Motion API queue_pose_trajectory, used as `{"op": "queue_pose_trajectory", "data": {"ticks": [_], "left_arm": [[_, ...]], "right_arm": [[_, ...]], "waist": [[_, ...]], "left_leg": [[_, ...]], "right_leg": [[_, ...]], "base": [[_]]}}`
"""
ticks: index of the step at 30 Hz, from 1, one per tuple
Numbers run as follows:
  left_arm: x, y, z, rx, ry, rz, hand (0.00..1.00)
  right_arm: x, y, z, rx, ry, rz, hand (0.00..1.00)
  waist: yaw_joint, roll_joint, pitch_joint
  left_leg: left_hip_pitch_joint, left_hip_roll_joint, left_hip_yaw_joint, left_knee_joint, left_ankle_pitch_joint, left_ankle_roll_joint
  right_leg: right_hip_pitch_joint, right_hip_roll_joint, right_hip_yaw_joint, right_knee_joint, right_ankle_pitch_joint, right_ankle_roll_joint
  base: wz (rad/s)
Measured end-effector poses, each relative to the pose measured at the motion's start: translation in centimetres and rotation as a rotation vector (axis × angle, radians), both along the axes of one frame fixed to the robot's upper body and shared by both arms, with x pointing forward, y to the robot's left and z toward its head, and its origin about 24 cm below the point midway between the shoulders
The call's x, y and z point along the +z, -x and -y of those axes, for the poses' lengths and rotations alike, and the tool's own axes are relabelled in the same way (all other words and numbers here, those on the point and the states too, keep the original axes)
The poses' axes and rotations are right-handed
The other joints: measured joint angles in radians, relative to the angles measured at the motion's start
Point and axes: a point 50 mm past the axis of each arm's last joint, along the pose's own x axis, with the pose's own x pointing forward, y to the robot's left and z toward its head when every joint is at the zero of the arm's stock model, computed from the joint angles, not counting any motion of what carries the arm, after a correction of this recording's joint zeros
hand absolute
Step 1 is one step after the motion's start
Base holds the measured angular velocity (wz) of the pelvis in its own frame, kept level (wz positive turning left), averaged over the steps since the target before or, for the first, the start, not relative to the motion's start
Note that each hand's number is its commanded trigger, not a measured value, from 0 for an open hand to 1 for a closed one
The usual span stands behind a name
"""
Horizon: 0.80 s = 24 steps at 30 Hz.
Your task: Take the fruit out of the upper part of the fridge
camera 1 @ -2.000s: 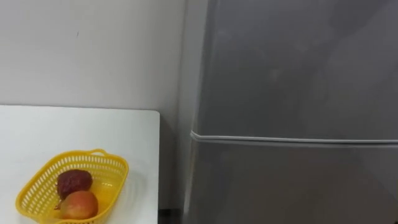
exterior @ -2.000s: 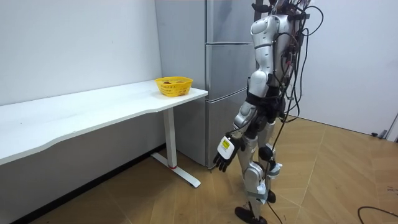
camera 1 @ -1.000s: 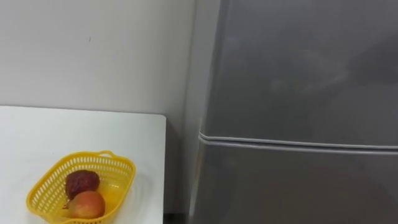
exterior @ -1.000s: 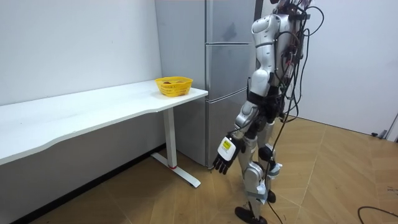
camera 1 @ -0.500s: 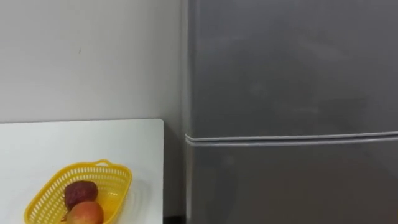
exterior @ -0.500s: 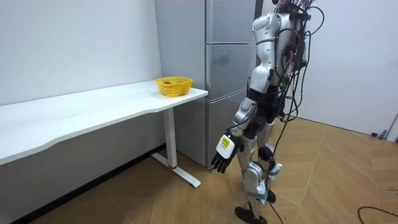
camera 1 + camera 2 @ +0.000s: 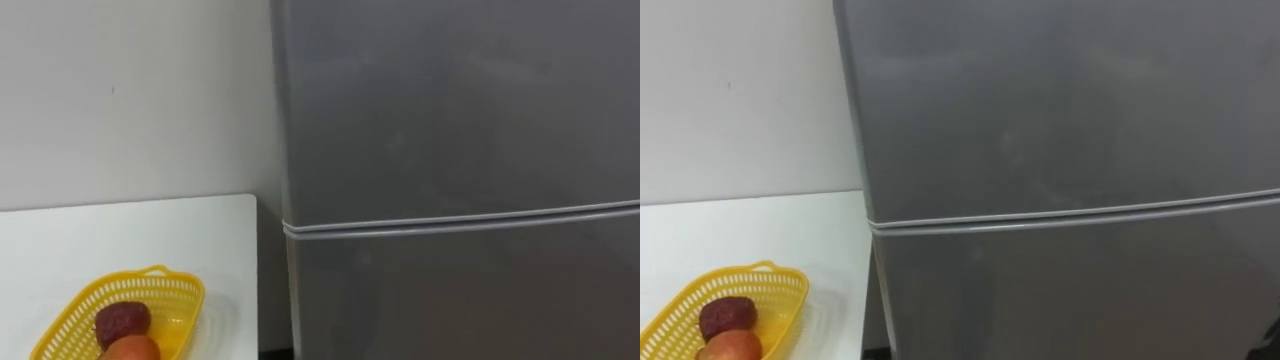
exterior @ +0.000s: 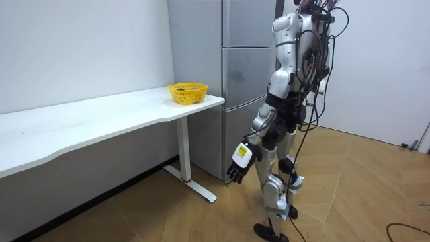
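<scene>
I stand facing the fridge (image 7: pixel 450 150), close enough that its grey front takes up most of what I see. Its upper door (image 7: pixel 450 100) is closed, and so is the lower door (image 7: pixel 450 300); a pale seam (image 7: pixel 460 219) runs across between them. Whatever I am to fetch must be behind that upper door, and I cannot tell what or where it is.

My left hand (image 8: pixel 240 161) hangs low at my side, about level with my thigh. Its fingers are loose, pointing at the floor (image 8: pixel 201 215), and it holds nothing. It is well below the upper door and apart from the fridge, touching neither.

To my left is a white table (image 7: pixel 130 235) against the wall (image 7: pixel 130 90), its end just beside the fridge. On it, near that end, sits a yellow basket (image 7: pixel 150 278) holding a dark red fruit (image 7: pixel 120 323) and an orange one (image 7: pixel 130 350), touching each other.
</scene>
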Motion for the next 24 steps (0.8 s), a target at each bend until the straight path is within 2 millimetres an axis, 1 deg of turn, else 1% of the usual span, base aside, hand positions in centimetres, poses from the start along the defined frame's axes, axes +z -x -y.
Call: {"op": "queue_pose_trajectory", "data": {"ticks": [4,6,7,9,11,13,14,18,24], "left_arm": [[0.0,0.1,0.0,0.005,0.001,-0.011,0.00],[-0.1,0.1,0.0,0.004,0.007,-0.018,0.00],[-0.1,0.2,0.0,0.011,0.010,-0.021,0.00],[0.0,0.7,-0.2,0.046,0.018,-0.044,0.00],[-0.1,1.0,-0.1,0.062,0.023,-0.064,0.00],[-0.2,1.2,0.2,0.070,0.031,-0.084,0.00],[-0.3,1.0,0.3,0.071,0.042,-0.089,0.00],[-0.3,0.9,0.3,0.073,0.042,-0.105,0.00],[-0.5,1.1,0.9,0.068,0.051,-0.134,0.00]], "right_arm": [[-2.4,2.1,-1.5,0.046,-0.128,-0.129,0.00],[-3.9,4.0,-2.7,0.087,-0.251,-0.217,0.00],[-4.2,4.4,-2.9,0.097,-0.283,-0.230,0.00],[-5.2,6.2,-3.9,0.149,-0.408,-0.286,0.00],[-5.9,7.0,-4.9,0.233,-0.497,-0.344,0.00],[-6.4,7.8,-5.8,0.302,-0.587,-0.388,0.00],[-6.7,8.2,-6.4,0.331,-0.642,-0.409,0.00],[-7.3,8.8,-7.7,0.412,-0.774,-0.475,0.00],[-7.7,7.8,-8.3,0.565,-0.831,-0.532,0.00]], "waist": [[0.002,0.000,0.0015],[0.001,-0.003,0.0028],[0.003,-0.003,0.0028],[0.004,-0.006,0.0020],[0.005,-0.007,0.0017],[0.009,-0.005,0.0016],[0.012,-0.004,0.0008],[0.028,0.004,0.0014],[0.031,0.010,0.0026]], "left_leg": [[0.017,-0.001,0.001,0.000,0.000,0.000],[0.023,-0.001,0.001,0.000,0.000,0.000],[0.024,-0.001,0.001,0.000,0.000,0.000],[0.026,-0.001,0.001,0.001,0.000,0.000],[0.025,-0.001,0.001,0.001,0.000,0.000],[0.025,-0.002,0.000,0.003,0.000,0.000],[0.027,-0.003,0.001,0.003,0.000,0.000],[0.029,-0.004,0.001,0.003,0.000,0.000],[0.035,-0.004,0.001,0.003,0.000,0.000]], "right_leg": [[0.012,-0.001,0.002,0.002,-0.004,0.000],[0.016,-0.001,0.001,-0.001,-0.009,-0.001],[0.016,-0.002,0.001,0.001,-0.012,-0.001],[0.015,-0.006,0.000,0.008,-0.020,0.000],[0.016,-0.010,-0.003,0.009,-0.020,-0.001],[0.018,-0.006,-0.002,0.007,-0.019,-0.001],[0.018,-0.005,-0.002,0.007,-0.019,-0.001],[0.021,-0.006,-0.002,0.006,-0.018,0.000],[0.029,-0.006,-0.004,0.006,-0.018,0.000]], "base": [[0.01],[0.07],[0.00],[0.00],[0.02],[0.00],[0.00],[0.00],[0.00]]}}
